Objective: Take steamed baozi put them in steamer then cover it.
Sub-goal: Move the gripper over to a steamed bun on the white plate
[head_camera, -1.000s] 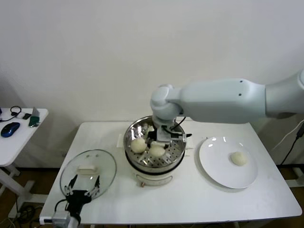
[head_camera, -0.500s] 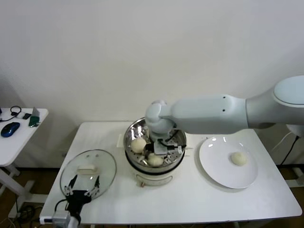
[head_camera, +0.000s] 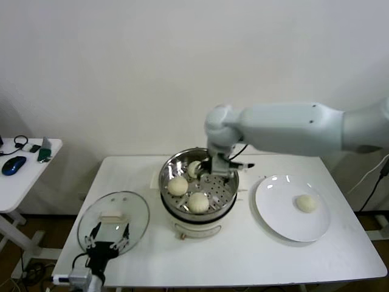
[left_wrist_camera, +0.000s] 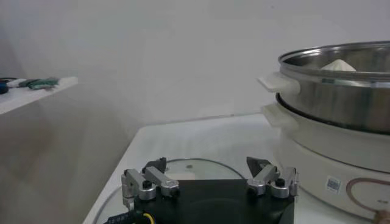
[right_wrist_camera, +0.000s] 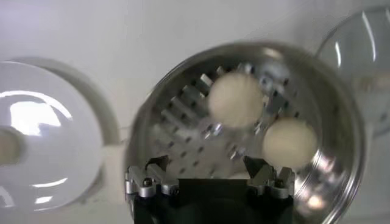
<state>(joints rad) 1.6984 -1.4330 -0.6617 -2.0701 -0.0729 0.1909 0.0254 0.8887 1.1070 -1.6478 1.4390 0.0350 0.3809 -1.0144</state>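
Observation:
The steamer (head_camera: 172, 207) stands mid-table with three baozi on its perforated tray: one at the left (head_camera: 177, 185), one at the front (head_camera: 197, 202), one at the back (head_camera: 194, 168). A fourth baozi (head_camera: 306, 204) lies on the white plate (head_camera: 276, 210). My right gripper (head_camera: 214, 168) hovers open and empty over the steamer's back part; its wrist view shows the tray (right_wrist_camera: 186, 119) and two baozi (right_wrist_camera: 236, 99) (right_wrist_camera: 291, 142) below its open gripper (right_wrist_camera: 207, 167). The glass cover (head_camera: 135, 214) lies flat at the table's left. My left gripper (head_camera: 107, 241) is open over the cover's near edge.
A small side table (head_camera: 27, 176) with a blue mouse and cables stands at the far left. The left wrist view shows the steamer's side (left_wrist_camera: 341, 103), a baozi top (left_wrist_camera: 338, 64) above the rim, and the cover's rim (left_wrist_camera: 183, 163) under the open gripper (left_wrist_camera: 207, 165).
My right gripper went down with a baozi to the tray's front, let it go, and has risen back toward the steamer's rear, empty. The left arm has not moved.

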